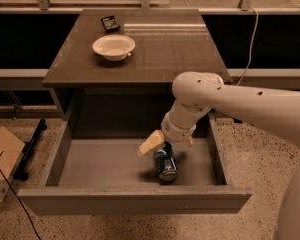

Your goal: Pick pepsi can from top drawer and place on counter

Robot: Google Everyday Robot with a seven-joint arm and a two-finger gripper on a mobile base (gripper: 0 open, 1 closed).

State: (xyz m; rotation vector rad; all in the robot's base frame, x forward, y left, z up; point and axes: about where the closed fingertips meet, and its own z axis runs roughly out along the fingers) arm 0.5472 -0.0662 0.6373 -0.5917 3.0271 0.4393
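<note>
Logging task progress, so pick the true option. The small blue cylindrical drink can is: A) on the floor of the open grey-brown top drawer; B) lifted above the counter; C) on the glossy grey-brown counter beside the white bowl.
A: the blue pepsi can lies on the top drawer floor, with the gripper low in the drawer just above its far end.
</note>
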